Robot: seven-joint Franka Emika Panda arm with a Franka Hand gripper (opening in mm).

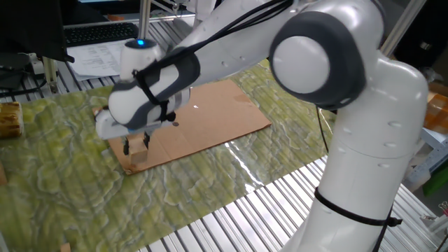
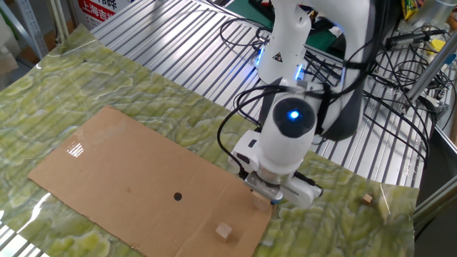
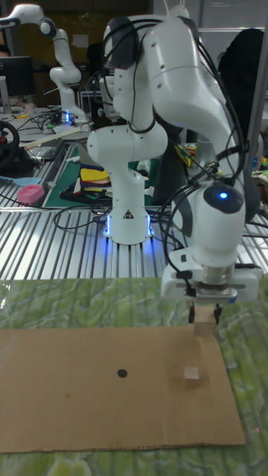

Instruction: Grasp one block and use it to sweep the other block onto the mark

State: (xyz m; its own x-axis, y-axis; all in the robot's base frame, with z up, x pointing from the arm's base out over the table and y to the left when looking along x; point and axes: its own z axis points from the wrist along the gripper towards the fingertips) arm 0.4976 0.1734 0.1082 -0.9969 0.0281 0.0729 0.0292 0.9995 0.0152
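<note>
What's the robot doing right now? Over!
Gripper shut on pale cube, lifted off cardboard. Small brown block just below it, dot mark to the side. Path clear.

In one fixed view the arm (image 1: 210, 56) is motion-blurred, its wrist hiding part of the cardboard sheet (image 1: 210, 122). In the other fixed view the wrist hides the gripper fingers and most of the pale wooden cube (image 2: 258, 201). In the tall fixed view the cardboard's left end is cut off by the frame edge.
</note>
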